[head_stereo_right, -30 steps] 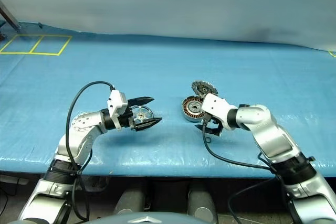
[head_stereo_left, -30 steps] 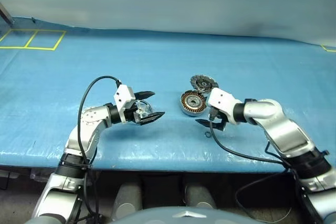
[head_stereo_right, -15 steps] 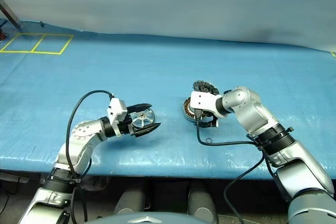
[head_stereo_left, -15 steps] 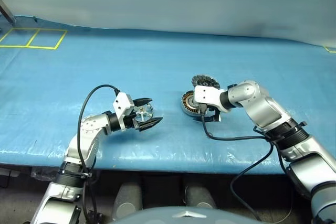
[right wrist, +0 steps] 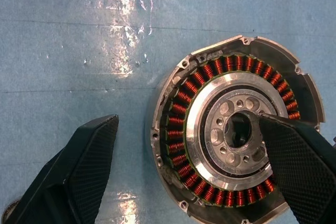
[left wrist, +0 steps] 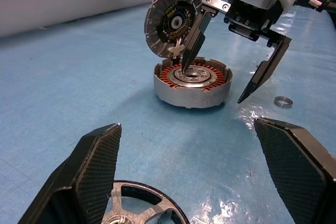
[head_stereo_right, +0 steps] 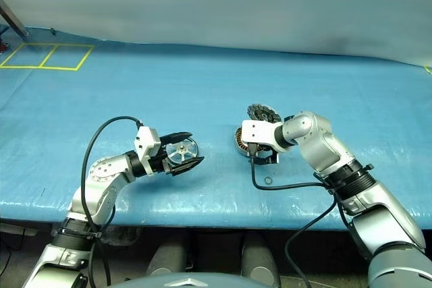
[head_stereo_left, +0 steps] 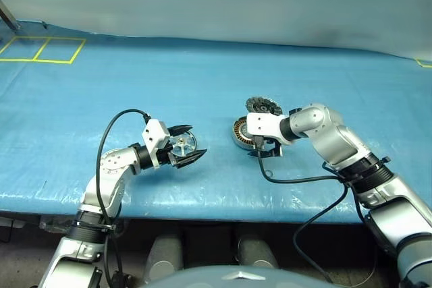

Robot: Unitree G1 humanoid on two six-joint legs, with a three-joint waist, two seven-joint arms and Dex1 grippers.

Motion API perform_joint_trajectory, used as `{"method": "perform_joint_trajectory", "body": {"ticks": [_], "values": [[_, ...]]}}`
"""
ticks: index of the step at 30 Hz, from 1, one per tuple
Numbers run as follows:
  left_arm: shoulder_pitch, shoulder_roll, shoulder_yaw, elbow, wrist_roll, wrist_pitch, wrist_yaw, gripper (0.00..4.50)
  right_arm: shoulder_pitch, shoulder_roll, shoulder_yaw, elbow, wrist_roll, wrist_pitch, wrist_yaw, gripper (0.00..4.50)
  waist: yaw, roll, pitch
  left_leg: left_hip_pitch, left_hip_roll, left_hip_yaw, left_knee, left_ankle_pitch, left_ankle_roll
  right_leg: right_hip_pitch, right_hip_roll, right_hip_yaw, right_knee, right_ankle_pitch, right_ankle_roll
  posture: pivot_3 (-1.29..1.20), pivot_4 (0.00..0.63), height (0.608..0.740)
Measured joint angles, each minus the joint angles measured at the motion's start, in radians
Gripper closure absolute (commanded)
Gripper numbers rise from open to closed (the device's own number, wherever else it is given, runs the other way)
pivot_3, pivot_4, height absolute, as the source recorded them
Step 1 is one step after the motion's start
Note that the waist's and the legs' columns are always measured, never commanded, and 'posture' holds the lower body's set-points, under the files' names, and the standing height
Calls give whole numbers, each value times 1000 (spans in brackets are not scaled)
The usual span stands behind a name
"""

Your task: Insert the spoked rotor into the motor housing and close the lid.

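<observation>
Spoked rotor [head_stereo_right: 181,152] is seen lying flat on the blue surface [head_stereo_right: 202,85], between the spread fingers of the left pincer [head_stereo_right: 183,149], which are set to either side of it without clamping it. From its dark rim and bright metal spokes it is judged to be rigid, fairly light and smooth enough to slip, so a hold across the outer rim at two opposite points is thought best, the spokes and hub being left free for seating. Motor housing [left wrist: 192,82] stands well apart to the robot's right, its ring of copper windings exposed around a silver centre; those windings are judged delicate and should not be scraped. Its lid [left wrist: 174,20] is raised on its hinge at the far edge, tilted nearly upright. The right pincer [left wrist: 233,83] is held wide open over the housing, one finger tip [left wrist: 190,56] resting at or just above the silver centre, the other outside the wall. A tiny ring [left wrist: 283,101] lies loose on the surface beside it.
</observation>
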Motion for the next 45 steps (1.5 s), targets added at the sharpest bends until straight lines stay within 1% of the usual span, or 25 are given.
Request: {"method": "perform_joint_trajectory", "body": {"ticks": [24,27,32,34,36,37,45], "values": [[0,-1,-3,0,0,-1,-1,59,36,-11,-5,-44,-37,28,3,32,0,0,0,0,0,0,0,0,0,0,0,0,0,0,0,0,150,740],[0,-1,-3,0,0,-2,-1,59,29,-2,-5,-21,-40,23,1,596,-1,0,0,0,0,0,0,0,0,0,0,0,0,0,0,0,150,740],[1,1,-2,0,0,-3,2,59,12,13,-15,16,-35,3,2,2242,0,-1,0,1,0,0,1,0,0,1,0,0,0,0,0,0,150,740],[7,2,-1,-4,0,-3,7,59,12,18,-21,19,-29,4,5,2242,0,-1,-1,1,0,0,1,0,0,2,0,0,0,0,0,0,150,740],[22,5,2,-13,0,-3,14,59,12,21,-26,24,-24,4,3,2507,-4,-1,-1,1,0,0,1,0,0,2,0,0,0,0,0,0,150,740],[30,9,6,-16,0,-3,17,59,12,21,-27,24,-22,4,5,2546,-4,-1,-1,1,0,0,1,0,0,2,0,0,0,0,0,0,150,740],[81,40,64,-64,-8,-2,52,59,26,39,-38,-5,-17,17,0,2546,-10,-1,-1,1,1,1,1,0,0,0,0,0,1,0,-1,0,150,740]]}}
